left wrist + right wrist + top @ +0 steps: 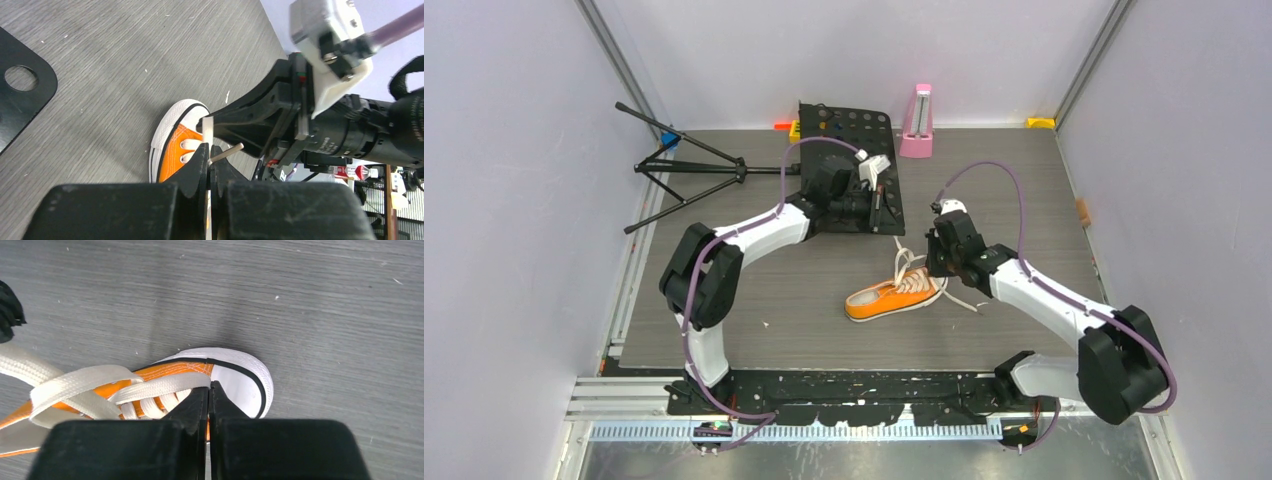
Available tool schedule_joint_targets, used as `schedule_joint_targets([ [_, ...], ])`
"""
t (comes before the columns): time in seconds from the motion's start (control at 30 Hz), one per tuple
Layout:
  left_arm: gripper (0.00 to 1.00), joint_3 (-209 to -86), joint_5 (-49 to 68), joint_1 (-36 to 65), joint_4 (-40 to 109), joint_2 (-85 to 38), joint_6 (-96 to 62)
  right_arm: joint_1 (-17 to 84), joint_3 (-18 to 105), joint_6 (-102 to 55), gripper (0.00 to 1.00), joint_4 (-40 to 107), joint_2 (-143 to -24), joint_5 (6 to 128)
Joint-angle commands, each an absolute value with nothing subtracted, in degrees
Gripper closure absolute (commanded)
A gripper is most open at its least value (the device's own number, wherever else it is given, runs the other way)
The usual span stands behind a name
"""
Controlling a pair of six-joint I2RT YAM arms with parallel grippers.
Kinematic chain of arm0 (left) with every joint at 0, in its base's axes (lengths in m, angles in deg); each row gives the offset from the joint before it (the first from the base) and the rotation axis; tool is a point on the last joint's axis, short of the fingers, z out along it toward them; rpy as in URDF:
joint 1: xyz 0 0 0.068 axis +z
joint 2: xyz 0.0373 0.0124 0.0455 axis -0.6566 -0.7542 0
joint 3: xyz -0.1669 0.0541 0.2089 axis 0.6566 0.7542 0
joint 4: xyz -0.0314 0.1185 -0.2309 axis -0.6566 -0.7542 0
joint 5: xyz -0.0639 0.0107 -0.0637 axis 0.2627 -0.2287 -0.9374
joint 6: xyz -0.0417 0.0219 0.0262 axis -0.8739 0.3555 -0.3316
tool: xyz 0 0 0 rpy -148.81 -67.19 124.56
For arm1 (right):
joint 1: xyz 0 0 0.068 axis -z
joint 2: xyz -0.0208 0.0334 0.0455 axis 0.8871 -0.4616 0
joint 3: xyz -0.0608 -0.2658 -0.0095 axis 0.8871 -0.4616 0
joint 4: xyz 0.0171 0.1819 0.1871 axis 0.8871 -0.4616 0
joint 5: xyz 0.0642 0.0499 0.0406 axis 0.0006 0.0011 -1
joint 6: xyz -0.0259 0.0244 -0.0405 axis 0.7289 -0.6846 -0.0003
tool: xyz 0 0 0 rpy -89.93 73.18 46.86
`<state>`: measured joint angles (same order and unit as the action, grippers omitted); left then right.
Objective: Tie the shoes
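The orange shoe point(886, 298) sits upright in the middle of the grey table, toe toward the right arm, white laces point(902, 262) loose around it. My left gripper point(887, 212) hangs behind the shoe, over the edge of a black plate. In the left wrist view the left gripper point(210, 152) is shut with a flat white lace point(207, 129) pinched between its fingers, above the shoe point(172, 150). My right gripper point(935, 262) sits at the toe. There the right gripper point(209, 386) is shut, and a lace strand point(160, 384) runs into its tips beside the toe cap point(240, 380).
A black perforated plate point(849, 130) lies at the back centre, with a pink metronome-shaped object point(917, 122) to its right. An open black tripod point(686, 165) lies at the back left. Pale lavender walls close in both sides.
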<state>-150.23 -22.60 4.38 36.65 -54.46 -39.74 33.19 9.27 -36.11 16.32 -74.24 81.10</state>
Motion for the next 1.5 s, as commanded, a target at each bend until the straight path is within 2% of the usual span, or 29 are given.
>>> schedule_joint_targets([
  [0.0, 1.0, -154.5, -22.3, 5.0, 30.4, -54.0, -36.3, 32.8, 9.3, -39.8, 1.0, 12.2, -66.9, 86.3],
  [0.07, 1.0, -156.2, -20.7, 5.7, 26.2, -53.3, -34.5, 32.8, 9.3, -44.9, 1.0, 3.8, -63.3, 88.2],
  [0.17, 1.0, -159.3, -17.7, 7.4, 20.0, -53.1, -32.2, 32.6, 10.2, -52.8, 1.0, -6.9, -61.6, 84.4],
  [0.27, 1.0, -162.2, -14.9, 10.3, 15.5, -54.1, -31.6, 30.1, 7.1, -61.2, 1.0, -8.8, -59.6, 77.4],
  [0.37, 1.0, -164.5, -11.5, 12.3, 10.9, -55.4, -30.3, 24.8, 3.2, -70.2, 1.0, -9.1, -55.5, 78.5],
  [0.47, 1.0, -166.7, -3.3, 12.8, 4.9, -56.9, -27.2, 20.4, -0.7, -76.5, 1.0, -8.4, -52.4, 80.8],
  [0.57, 1.0, -168.9, 4.4, 13.7, -0.9, -59.4, -24.7, 17.7, -3.5, -79.9, 1.0, -5.3, -54.1, 81.0],
  [0.8, 1.0, -164.4, 13.5, 19.1, -4.1, -60.0, -22.7, 14.7, -1.0, -80.7, 1.0, 0.2, -68.5, 83.3],
  [0.93, 1.0, -160.8, 13.9, 24.1, -3.3, -58.7, -22.9, 14.1, -1.2, -85.5, 1.0, -5.6, -64.9, 89.7],
  [1.1, 1.0, -157.9, 14.4, 28.8, -2.8, -55.8, -23.3, 14.7, -2.9, -89.2, 1.0, -9.1, -57.6, 96.5],
  [1.27, 1.0, -154.0, 13.5, 29.8, -0.3, -49.7, -25.3, 20.7, 0.4, -83.5, 1.0, -7.7, -63.8, 97.1],
  [1.37, 1.0, -152.0, 7.8, 29.1, 1.8, -46.1, -26.6, 26.6, 2.4, -78.4, 1.0, -4.7, -68.3, 94.4],
  [1.47, 1.0, -151.6, 9.6, 26.6, 0.3, -42.0, -26.7, 31.4, 3.3, -74.2, 1.0, 0.7, -70.8, 90.4],
])
